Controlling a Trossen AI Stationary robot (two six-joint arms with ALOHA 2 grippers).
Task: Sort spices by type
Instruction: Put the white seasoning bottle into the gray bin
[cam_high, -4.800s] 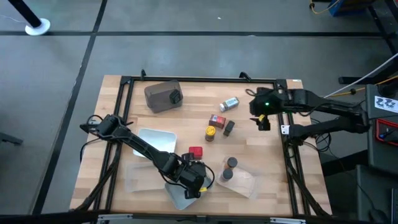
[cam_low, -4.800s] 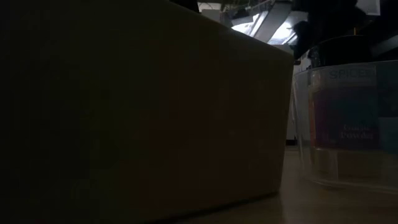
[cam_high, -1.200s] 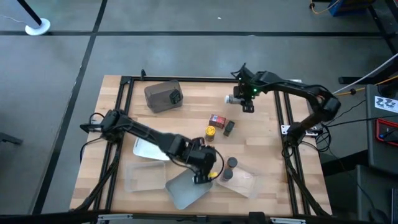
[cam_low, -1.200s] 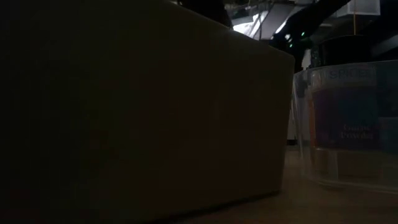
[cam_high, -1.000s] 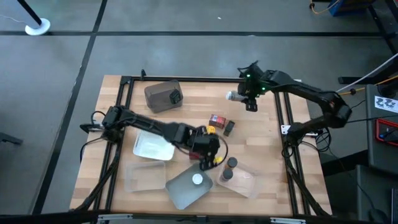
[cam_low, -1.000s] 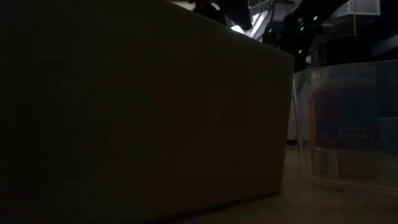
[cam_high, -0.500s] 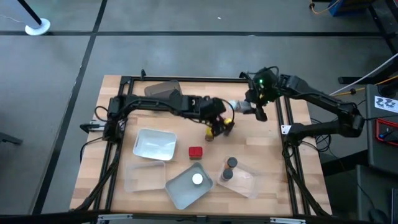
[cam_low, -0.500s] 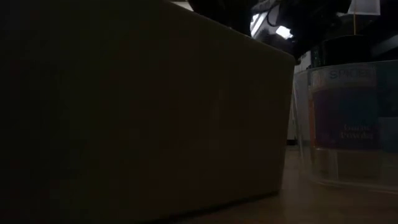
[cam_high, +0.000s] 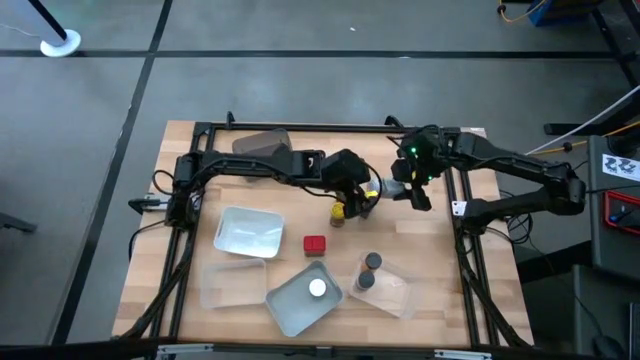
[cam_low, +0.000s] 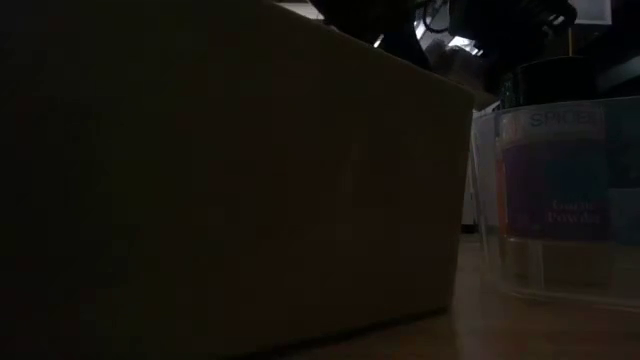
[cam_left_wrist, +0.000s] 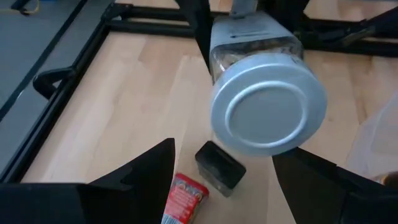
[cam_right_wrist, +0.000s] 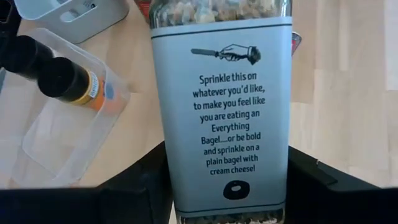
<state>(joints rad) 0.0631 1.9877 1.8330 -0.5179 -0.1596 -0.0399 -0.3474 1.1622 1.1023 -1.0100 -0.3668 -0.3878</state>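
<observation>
Right wrist view shows the right gripper (cam_right_wrist: 224, 186) clenched on a grey-labelled seasoning jar (cam_right_wrist: 222, 106), one dark finger (cam_right_wrist: 134, 180) at each side of the label; the print reads "Everything Bagel", and seeds show through the clear glass above and below it. In the high view that gripper (cam_high: 400, 189) holds the jar (cam_high: 391, 188) lying level above the wooden surface (cam_high: 480, 290), its lid end turned toward the left arm.

Left wrist view looks straight at the jar's round silver lid (cam_left_wrist: 267, 112), which hangs between the left gripper's (cam_left_wrist: 224, 171) two dark fingers (cam_left_wrist: 146, 171). Those jaws stand wide apart and grasp nothing; the lid sits in the gap without clearly touching either finger. Below it on the surface lie a small black box (cam_left_wrist: 219, 168) and, just beside it, a red box (cam_left_wrist: 182, 198).

From above, the left gripper (cam_high: 357, 190) sits near the middle of the far half of the surface, directly facing the right one. A yellow-lidded jar (cam_high: 339, 213) stands just under it. Another red box (cam_high: 314, 244) lies alone nearer the front. A white-lidded jar (cam_high: 317, 288) sits in the grey tray (cam_high: 290, 310), two dark-lidded jars (cam_high: 369, 270) stand in the clear tray (cam_high: 395, 293), and the white tray (cam_high: 247, 232) sits to their left.

Low view is dark: a clear tray wall (cam_low: 560, 200) with a spice label behind it.
</observation>
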